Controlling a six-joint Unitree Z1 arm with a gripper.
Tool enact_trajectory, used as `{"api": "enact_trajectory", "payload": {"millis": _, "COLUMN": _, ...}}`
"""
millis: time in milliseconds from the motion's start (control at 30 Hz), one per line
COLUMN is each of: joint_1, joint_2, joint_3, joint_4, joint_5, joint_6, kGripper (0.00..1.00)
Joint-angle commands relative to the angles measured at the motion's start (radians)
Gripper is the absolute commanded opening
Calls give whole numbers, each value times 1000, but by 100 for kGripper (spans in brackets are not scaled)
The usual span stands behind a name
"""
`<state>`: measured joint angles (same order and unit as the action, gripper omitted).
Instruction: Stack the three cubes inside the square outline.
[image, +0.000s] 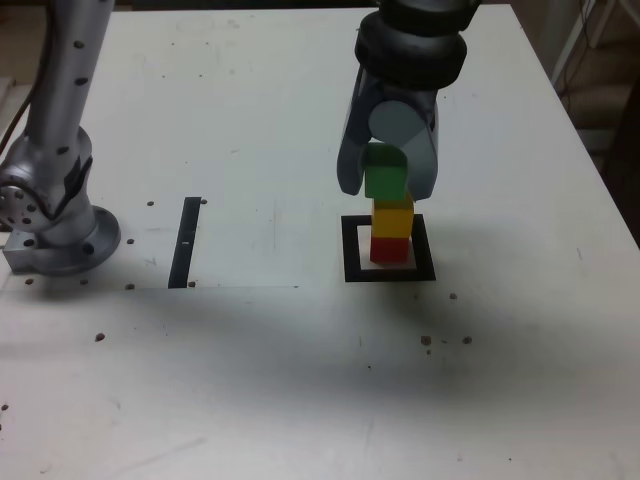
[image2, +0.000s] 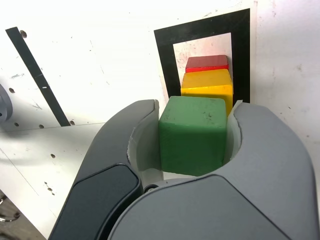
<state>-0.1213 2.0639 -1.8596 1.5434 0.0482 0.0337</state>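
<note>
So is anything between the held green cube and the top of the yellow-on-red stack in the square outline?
Nothing visible. The end effector is shut on the small matte green cube, right above the yellow cube, which sits on the red cube inside the flat black square outline. The narrow black bar lies well aside.

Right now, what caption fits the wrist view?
End effector grips green cube above yellow cube on red cube.

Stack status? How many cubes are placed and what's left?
Done: the red cube sits inside the square outline with the yellow cube stacked on it. In hand: the gripper has its jaws shut on the green cube, right over the yellow one; contact can't be judged. Left: seat the green cube, open the jaws and withdraw.
</note>
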Motion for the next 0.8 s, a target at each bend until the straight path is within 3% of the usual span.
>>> {"api": "enact_trajectory", "payload": {"millis": 0, "joint_1": -1, "joint_2": 7, "joint_3": -10, "joint_4": 0, "joint_5": -3, "joint_6": -1, "kGripper": 31}}
{"api": "enact_trajectory", "payload": {"millis": 533, "joint_1": -1, "joint_2": 33, "joint_3": -14, "joint_4": -11, "joint_5": -5, "joint_6": 1, "kGripper": 34}}
{"api": "enact_trajectory", "payload": {"millis": 600, "joint_1": -1, "joint_2": 33, "joint_3": -12, "joint_4": -15, "joint_5": -5, "joint_6": 5, "kGripper": 46}}
{"api": "enact_trajectory", "payload": {"millis": 767, "joint_1": 0, "joint_2": 34, "joint_3": -7, "joint_4": -26, "joint_5": -7, "joint_6": 21, "kGripper": 88}}
